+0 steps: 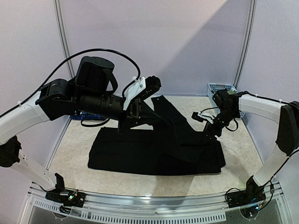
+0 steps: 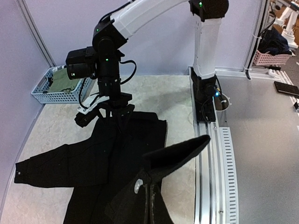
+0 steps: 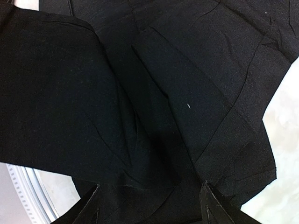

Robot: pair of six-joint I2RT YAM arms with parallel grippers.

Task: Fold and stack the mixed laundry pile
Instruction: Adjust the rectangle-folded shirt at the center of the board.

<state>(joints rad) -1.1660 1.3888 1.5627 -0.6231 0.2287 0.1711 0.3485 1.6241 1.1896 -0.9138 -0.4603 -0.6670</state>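
The black trousers (image 1: 154, 149), matte and softly creased, are lying flat below the right pincer (image 1: 216, 129), whose jaws are standing wide over the cloth. The left pincer (image 1: 133, 117) is clamping their raised waistband (image 2: 177, 149); only its wrist view is showing the silver button (image 2: 137, 187).

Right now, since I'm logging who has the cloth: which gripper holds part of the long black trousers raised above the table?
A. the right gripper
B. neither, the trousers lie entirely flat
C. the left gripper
C: the left gripper is shut on a lifted fold of the long black trousers, while the right gripper stands open, low over cloth that lies flat.
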